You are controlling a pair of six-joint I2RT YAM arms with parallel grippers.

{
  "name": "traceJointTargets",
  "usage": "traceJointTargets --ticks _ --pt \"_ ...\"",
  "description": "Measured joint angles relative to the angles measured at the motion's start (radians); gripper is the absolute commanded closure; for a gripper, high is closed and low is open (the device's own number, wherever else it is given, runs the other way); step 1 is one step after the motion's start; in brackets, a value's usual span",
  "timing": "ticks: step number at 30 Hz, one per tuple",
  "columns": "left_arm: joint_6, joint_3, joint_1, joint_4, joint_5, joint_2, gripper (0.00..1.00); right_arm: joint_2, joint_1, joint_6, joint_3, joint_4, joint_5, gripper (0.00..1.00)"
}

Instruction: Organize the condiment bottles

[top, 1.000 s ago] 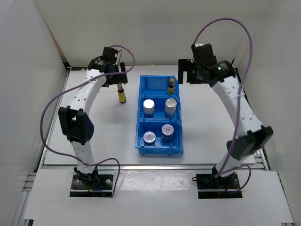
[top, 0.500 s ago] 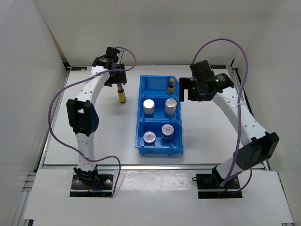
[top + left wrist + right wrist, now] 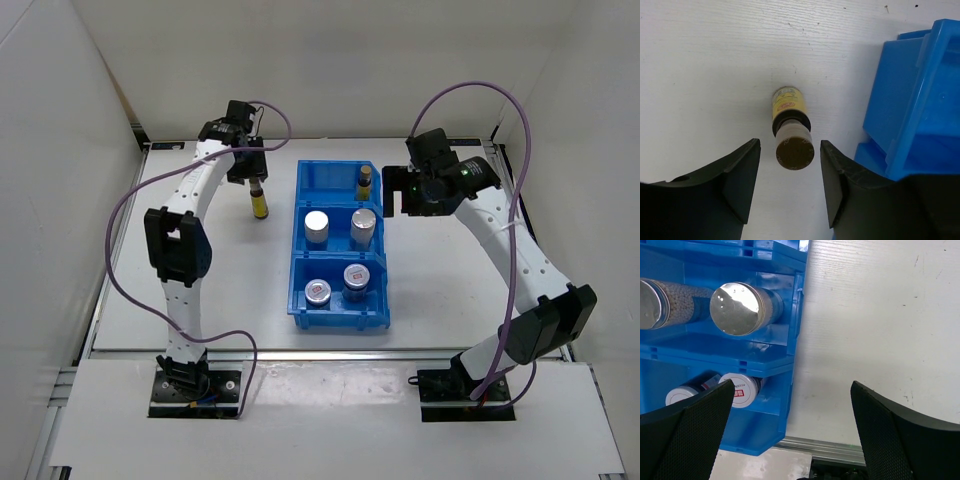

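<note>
Left of the blue bin (image 3: 340,320), left gripper (image 3: 790,150) spread either side of upright yellow bottle (image 3: 788,104), right gripper (image 3: 792,390) wide beside bin

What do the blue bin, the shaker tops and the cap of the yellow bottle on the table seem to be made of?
The blue bin looks like moulded plastic, glossy: one even colour, ribbed rims. The shaker tops seem polished metal, since they mirror the light. The yellow bottle's cap is matte tan, perhaps plastic or cork; I cannot tell.
</note>
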Motion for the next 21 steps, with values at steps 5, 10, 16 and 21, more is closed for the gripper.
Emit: traceJointTargets --ticks 5,10,16,21 --pt "0.005 0.013 0.000 0.001 0.018 0.029 0.46 0.000 0.000 -0.004 0.000 -0.003 0.010 0.00" --pt "0.014 0.021 0.000 -0.003 0.026 0.052 0.63 -0.001 0.000 -0.007 -0.001 -0.006 0.015 0.00" --pt "0.015 0.100 0.000 -0.059 0.032 0.054 0.88 -0.011 -0.003 -0.008 -0.002 -0.008 0.019 0.00" --pt "-0.015 0.237 0.000 -0.092 0.033 0.047 0.89 -0.019 -0.003 -0.008 -0.013 -0.010 0.019 0.00"
